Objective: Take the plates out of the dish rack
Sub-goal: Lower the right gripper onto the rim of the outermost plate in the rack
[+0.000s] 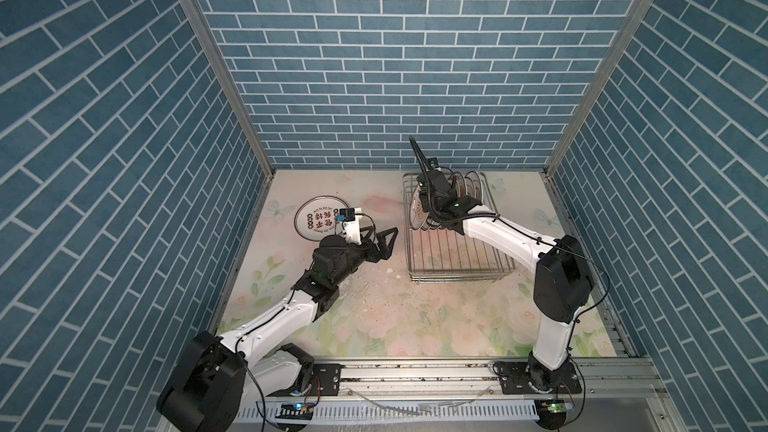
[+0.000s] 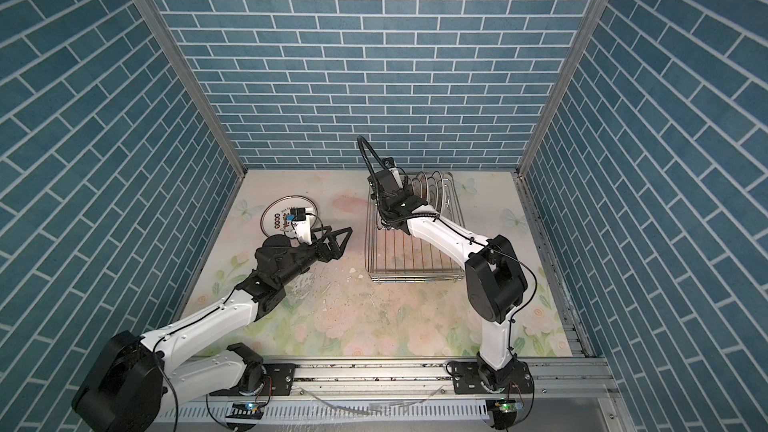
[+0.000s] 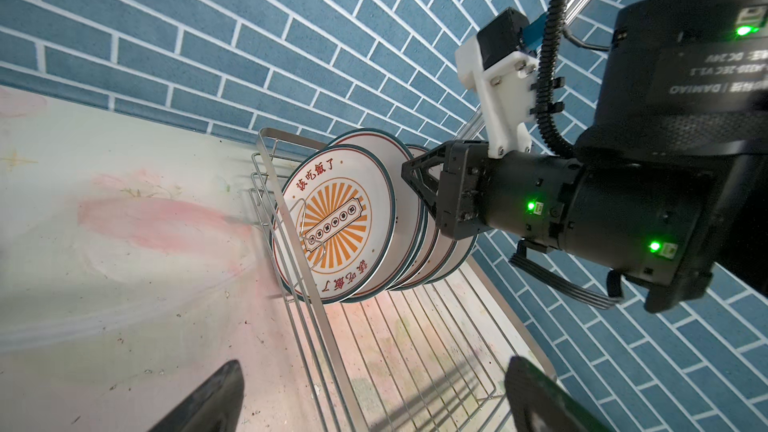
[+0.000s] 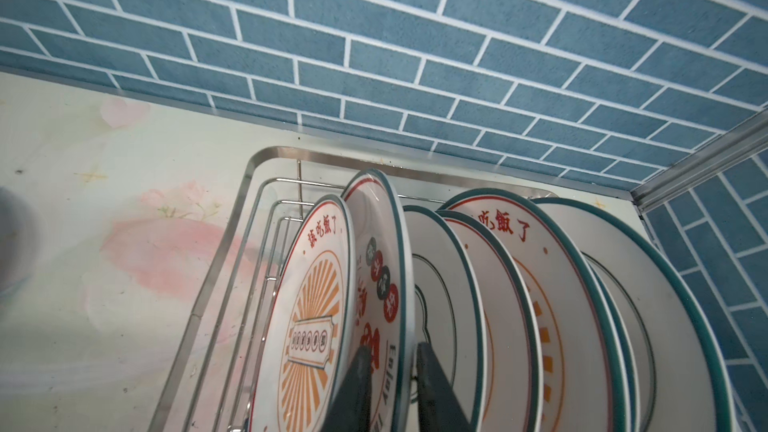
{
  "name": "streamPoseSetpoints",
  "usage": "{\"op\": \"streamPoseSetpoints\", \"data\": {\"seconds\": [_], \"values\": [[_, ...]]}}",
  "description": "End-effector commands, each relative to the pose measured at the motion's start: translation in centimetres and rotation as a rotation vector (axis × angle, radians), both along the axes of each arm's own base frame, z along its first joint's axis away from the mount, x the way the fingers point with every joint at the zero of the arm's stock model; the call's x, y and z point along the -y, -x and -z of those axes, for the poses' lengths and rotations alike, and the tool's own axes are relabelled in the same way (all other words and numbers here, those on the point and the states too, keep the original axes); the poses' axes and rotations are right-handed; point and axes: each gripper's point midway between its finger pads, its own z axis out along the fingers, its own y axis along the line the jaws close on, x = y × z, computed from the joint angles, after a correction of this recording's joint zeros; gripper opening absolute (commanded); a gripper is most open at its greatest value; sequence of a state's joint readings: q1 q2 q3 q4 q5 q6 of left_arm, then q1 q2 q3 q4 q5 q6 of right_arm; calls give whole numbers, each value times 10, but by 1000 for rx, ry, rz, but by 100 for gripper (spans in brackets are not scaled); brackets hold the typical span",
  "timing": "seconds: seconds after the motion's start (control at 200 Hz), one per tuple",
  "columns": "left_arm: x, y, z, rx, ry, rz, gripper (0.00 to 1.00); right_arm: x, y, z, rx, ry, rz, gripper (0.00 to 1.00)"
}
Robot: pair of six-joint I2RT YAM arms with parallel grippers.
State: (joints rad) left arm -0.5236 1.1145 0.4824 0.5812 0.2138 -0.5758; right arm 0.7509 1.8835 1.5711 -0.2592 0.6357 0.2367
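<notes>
Plate (image 4: 380, 218) rim between right jaws.

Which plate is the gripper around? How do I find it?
Find the silver dish rack by the back wall. The second plate from its left end has the right gripper straddling its rim. Unlike its neighbours, it shows big dark and red dots.

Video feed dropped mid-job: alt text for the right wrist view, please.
The right gripper straddles the rim of the red-and-black lettered plate in a row of plates standing in the dish rack; the sunburst plate at the row's end stands beside it, blue brick wall behind.
</notes>
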Motion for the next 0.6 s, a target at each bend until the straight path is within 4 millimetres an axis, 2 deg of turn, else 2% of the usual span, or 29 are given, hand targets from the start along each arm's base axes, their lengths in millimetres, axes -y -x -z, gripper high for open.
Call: {"op": "streamPoseSetpoints", "data": {"seconds": [0.0,0.59], "values": [[-1,4,-5,15,12,-2,100,4,-7,-4,14,27,67,22],[-6,5,4,0,-7,-24,100,4,-29,-1,41,127,154,12]]}}
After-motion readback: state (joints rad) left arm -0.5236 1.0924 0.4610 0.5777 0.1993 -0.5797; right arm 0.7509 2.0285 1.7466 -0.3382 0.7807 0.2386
